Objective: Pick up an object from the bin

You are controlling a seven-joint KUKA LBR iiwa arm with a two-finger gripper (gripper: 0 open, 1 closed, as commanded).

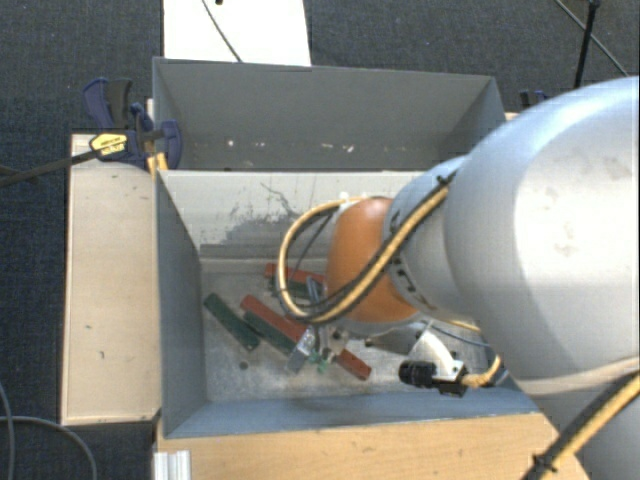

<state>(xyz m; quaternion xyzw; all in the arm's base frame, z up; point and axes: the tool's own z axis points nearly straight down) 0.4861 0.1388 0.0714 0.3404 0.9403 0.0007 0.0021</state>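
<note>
Floor (60, 28): dark grey carpet with a fine woven texture, seen on all visible sides. A thin black cable (40, 167) runs across it at the left. A slim black pole (588, 28) slants across it at the upper right.

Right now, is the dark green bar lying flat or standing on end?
Lying flat: the dark green bar rests lengthwise on the bin floor.
</note>
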